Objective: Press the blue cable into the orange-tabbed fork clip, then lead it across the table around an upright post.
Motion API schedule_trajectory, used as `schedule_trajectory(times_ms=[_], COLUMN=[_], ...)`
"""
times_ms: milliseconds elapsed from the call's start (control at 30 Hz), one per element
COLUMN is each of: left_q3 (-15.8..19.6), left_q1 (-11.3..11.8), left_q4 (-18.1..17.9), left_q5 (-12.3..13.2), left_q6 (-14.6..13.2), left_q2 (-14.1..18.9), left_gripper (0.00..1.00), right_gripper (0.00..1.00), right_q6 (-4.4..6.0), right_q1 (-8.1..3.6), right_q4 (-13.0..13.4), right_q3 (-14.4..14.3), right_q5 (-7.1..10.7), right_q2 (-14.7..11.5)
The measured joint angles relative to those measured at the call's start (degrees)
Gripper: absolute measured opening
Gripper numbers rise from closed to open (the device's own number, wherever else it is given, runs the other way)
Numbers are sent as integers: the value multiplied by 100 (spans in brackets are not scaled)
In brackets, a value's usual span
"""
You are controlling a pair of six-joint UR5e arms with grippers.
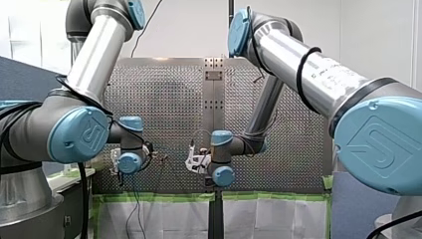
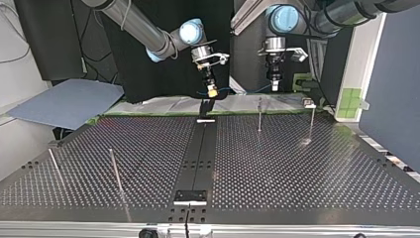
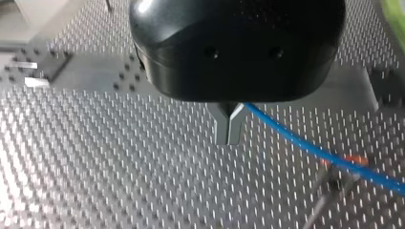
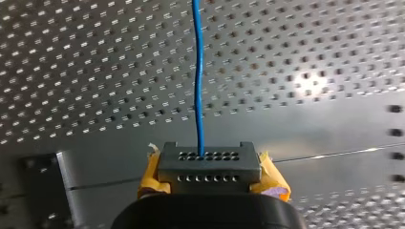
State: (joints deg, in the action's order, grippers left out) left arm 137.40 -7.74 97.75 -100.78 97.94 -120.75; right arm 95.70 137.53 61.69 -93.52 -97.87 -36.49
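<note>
**Perforated table: blue cable held by both grippers**

Dark metal table [image 2: 297, 163], drilled in a regular grid, is seen with thin upright metal posts [image 2: 259, 115] standing on it. An embossed emblem is noted on a blue joint cap [image 1: 79, 134]; faint print on the right arm's silver tube [image 1: 323, 74] cannot be read. The left gripper [image 3: 228, 129], glossy black with tapered metal fingers, is closed on the blue cable [image 3: 305, 145]. The cable is run aside past the orange-tabbed clip [image 3: 356, 160]. That clip is blurred, so seating cannot be told. The right gripper [image 4: 210, 172] is clamped on the cable between yellow pads [image 4: 273, 181], behind a grey block [image 4: 209, 160] pierced with two rows of holes.
</note>
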Motion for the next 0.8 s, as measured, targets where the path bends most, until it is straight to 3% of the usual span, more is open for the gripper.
schedule_trajectory(times_ms=[167,400,567,800], left_q3=[-83,-88,-98,-252], left_q1=[268,603,668,647], left_q4=[-4,142,171,203], left_q5=[-74,-96,25,360], left_q6=[-62,-171,-175,-131], left_q2=[-269,-618,-862,-1206], left_gripper=[1,1,1,1], right_gripper=[0,0,0,0], right_q6=[2,-5,-11,1], right_q1=[-55,-126,-166,-206], right_q4=[-109,-386,-596,-647], right_q3=[158,432,607,717], right_q5=[2,5,7,4], right_q2=[269,359,363,365])
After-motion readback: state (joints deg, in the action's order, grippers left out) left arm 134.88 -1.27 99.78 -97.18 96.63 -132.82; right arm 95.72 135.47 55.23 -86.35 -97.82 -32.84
